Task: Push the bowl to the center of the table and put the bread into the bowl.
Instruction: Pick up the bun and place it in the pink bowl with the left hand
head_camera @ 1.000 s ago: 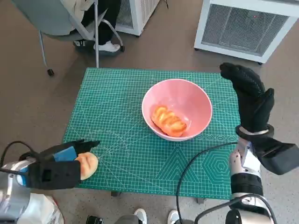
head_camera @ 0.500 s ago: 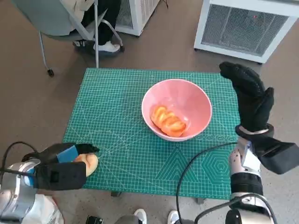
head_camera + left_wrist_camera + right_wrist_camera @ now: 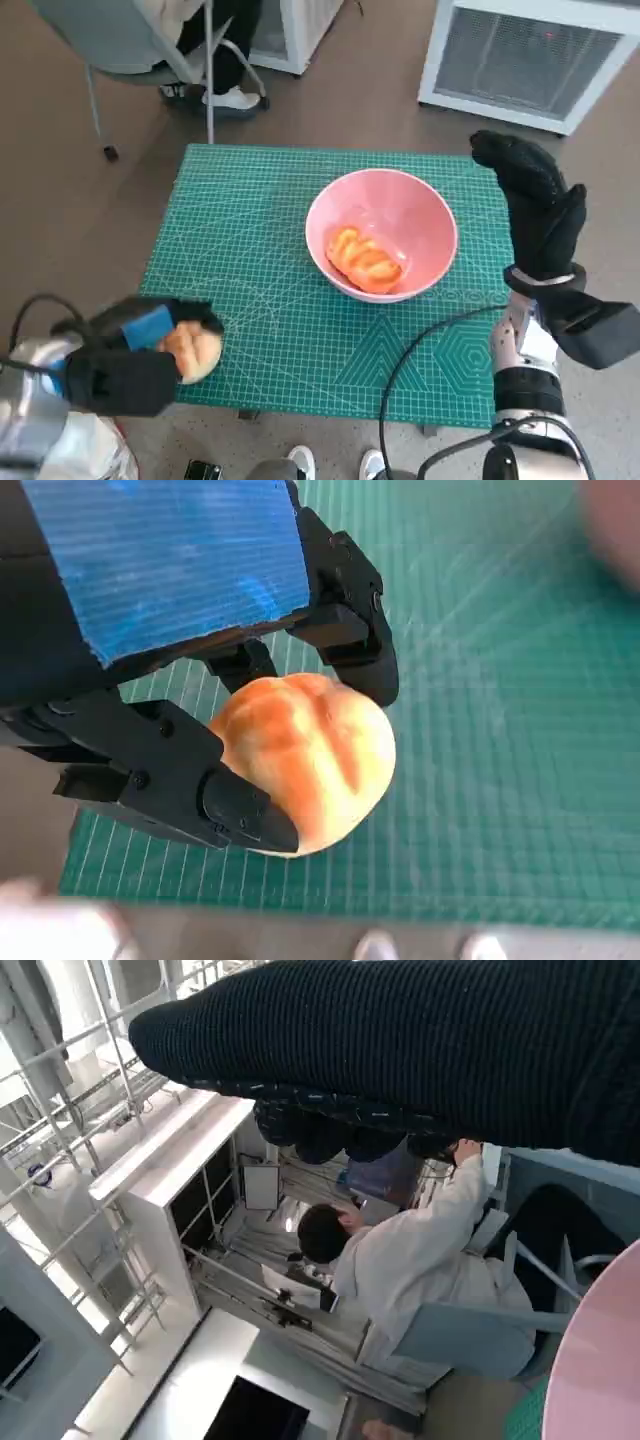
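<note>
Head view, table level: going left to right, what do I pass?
Left hand → round bread roll it grips at the mat's near left corner → bare green cutting mat → pink bowl holding an orange bread → gloved right hand raised at the right edge.

The bowl (image 3: pixel 382 247) appeared smooth, glossy plastic; the table mat (image 3: pixel 250 250) matt; the right hand (image 3: pixel 535 205) wore knitted cloth.
</note>
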Available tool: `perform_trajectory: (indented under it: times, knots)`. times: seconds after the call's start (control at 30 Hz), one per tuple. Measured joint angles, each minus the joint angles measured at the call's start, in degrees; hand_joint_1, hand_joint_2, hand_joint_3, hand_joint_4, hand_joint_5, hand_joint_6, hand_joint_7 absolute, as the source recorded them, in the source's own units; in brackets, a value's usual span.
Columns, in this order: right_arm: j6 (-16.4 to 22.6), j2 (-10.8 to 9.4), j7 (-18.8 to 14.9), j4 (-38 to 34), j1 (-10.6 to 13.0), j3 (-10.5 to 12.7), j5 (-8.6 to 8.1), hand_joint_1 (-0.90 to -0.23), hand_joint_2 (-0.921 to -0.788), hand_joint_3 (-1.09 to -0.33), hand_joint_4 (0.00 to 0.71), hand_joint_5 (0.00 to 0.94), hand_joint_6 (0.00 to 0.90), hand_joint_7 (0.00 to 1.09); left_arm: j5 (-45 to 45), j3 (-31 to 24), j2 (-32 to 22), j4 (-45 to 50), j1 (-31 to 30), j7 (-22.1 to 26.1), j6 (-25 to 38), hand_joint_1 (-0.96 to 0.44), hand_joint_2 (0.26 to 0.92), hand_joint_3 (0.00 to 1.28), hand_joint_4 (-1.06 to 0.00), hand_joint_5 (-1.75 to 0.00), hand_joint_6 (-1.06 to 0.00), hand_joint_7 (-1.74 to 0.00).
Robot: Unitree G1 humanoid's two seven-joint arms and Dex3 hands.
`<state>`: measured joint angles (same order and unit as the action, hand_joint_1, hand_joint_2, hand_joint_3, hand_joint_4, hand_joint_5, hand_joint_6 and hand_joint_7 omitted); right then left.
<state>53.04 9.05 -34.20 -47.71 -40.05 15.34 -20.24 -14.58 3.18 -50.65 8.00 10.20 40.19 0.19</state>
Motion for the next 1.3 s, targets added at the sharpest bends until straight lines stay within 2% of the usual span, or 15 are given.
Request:
perform_trajectory:
  times: [0.3,0.4,0.57,0.77,0.97,1.17,1.3]
  knots:
    - [0.3,-0.1,0.0,-0.7,-1.2,0.0,0.06,-0.615,-0.921,-0.744,0.389,0.002,0.295,0.15,1.4,0.4,6.6,-6.3,18.1,-3.7,-4.0,0.0,0.874,0.1,-0.7,-1.26,-0.75,-0.95]
    - [0.3,-0.2,0.0,-0.7,-1.3,0.0,-0.01,-0.623,-0.921,-0.742,0.389,0.002,0.296,0.15,1.1,1.4,9.2,-9.5,23.7,-5.6,-6.0,0.0,0.877,0.09,-0.71,-1.2,-0.74,-1.0]
    - [0.3,-0.3,0.0,-0.5,-1.4,0.0,-0.11,-0.624,-0.921,-0.741,0.39,0.002,0.297,0.14,-0.9,4.2,14.3,-16.3,32.5,-8.9,-9.9,0.0,0.883,0.08,-0.72,-1.1,-0.72,-1.11]
    - [0.3,-0.6,0.0,-0.1,-1.5,-0.1,-0.11,-0.62,-0.921,-0.74,0.39,0.001,0.299,0.14,-4.3,8.1,20.5,-28.9,42.3,-14.9,-17.6,0.0,0.904,0.04,-0.73,-1.1,-0.72,-1.09]
    - [0.4,-0.6,0.0,0.3,-1.5,-0.1,-0.08,-0.618,-0.921,-0.741,0.39,0.001,0.3,0.14,-7.9,11.2,25.3,-42.9,49.4,-21.2,-24.7,0.0,0.918,0.03,-0.73,-1.1,-0.68,-1.13]
    - [0.9,-0.5,0.6,0.9,-1.4,-0.1,0.22,-0.618,-0.921,-0.742,0.391,0.001,0.3,0.14,-11.0,14.4,29.4,-56.8,55.0,-25.4,-28.2,0.0,0.919,0.04,-0.7,-1.26,-0.7,-0.99]
    - [1.1,-0.5,1.4,1.5,-1.0,-0.1,0.33,-0.624,-0.921,-0.742,0.391,0.001,0.299,0.14,-12.9,16.5,32.2,-65.5,58.5,-26.0,-28.9,0.0,0.92,0.07,-0.68,-1.22,-0.64,-1.11]
